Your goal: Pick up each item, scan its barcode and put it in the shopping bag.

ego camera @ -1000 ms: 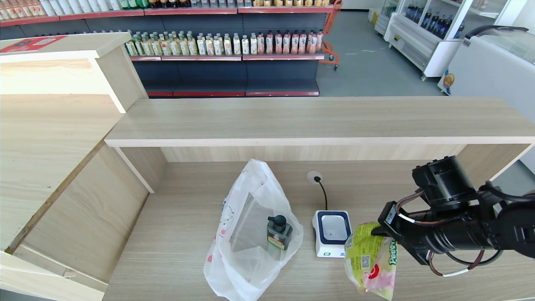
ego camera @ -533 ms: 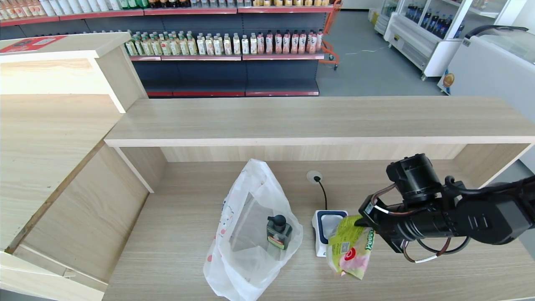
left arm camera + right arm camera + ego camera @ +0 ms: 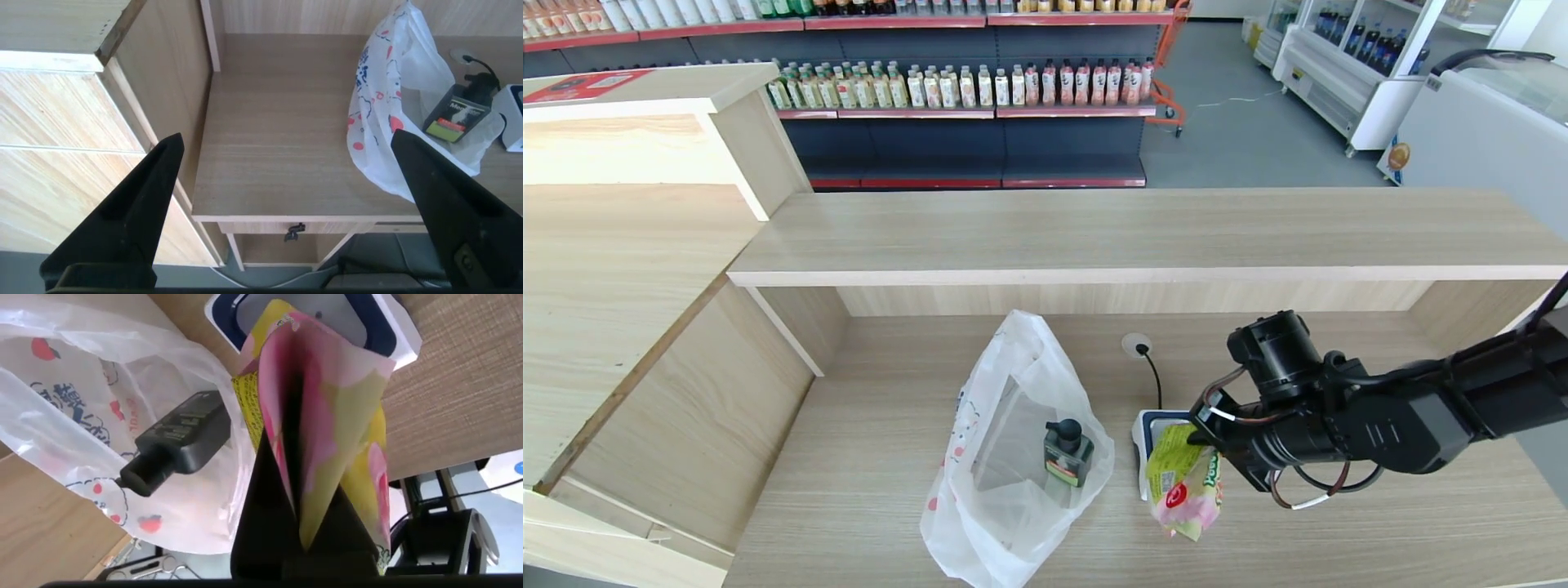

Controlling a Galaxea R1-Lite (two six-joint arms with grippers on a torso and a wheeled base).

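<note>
The right jaws are pinched shut on the top of a snack pack (image 3: 1186, 482), which hangs over the scanner (image 3: 1140, 445), just beside the bag (image 3: 1013, 457). The left jaws are spread wide and empty, out in front of the tabletop's near edge. One bottle (image 3: 1068, 453) already lies bagged; this item looks mid-scan, with bagging left to do.

right arm (image 3: 1413, 420) black, cylindrical joints, looped red-white cables (image 3: 1308, 500); left fingers (image 3: 135, 224) black
</note>
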